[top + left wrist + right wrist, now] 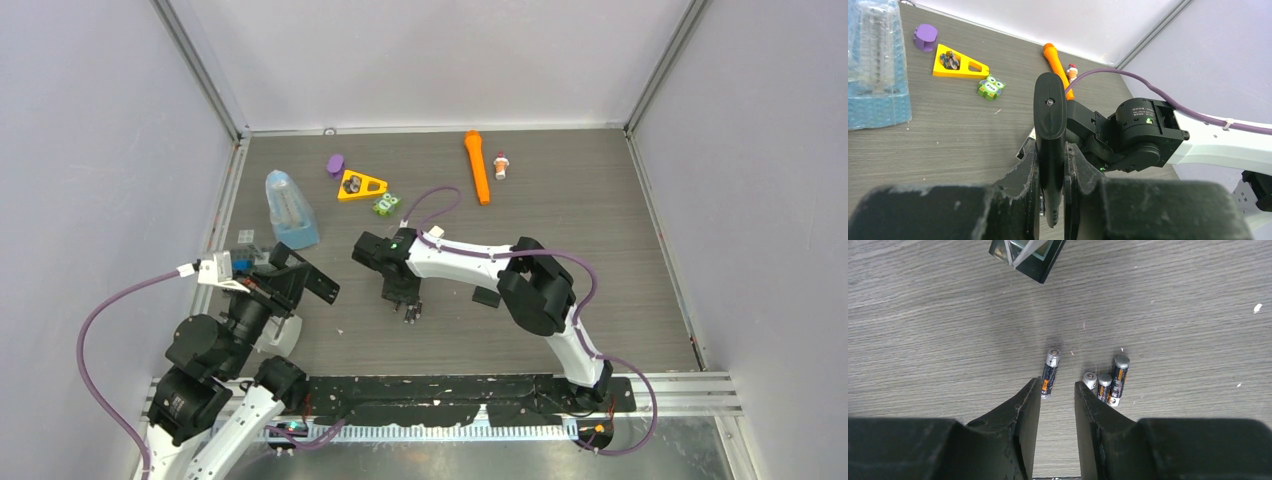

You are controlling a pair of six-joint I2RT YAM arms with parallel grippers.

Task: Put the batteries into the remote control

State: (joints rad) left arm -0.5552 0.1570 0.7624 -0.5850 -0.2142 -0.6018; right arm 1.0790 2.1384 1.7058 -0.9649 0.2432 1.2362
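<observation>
Batteries (pixel 1050 372) lay on the desk (pixel 923 315) under my parted right hand (pixel 1057 384): light, hard, slick, apt to roll, so I judged mid-barrel best. My left hand (pixel 1051 157) clamped the remote (pixel 1049 105).

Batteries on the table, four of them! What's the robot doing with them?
The right hand hovers open just above the table, where the four batteries lie. One battery lies alone by its fingertips, and the other three lie bunched together beside it. None has been picked up yet. The left hand is off to the side, shut on a slim dark bar, probably the remote control waiting for its batteries.
</observation>
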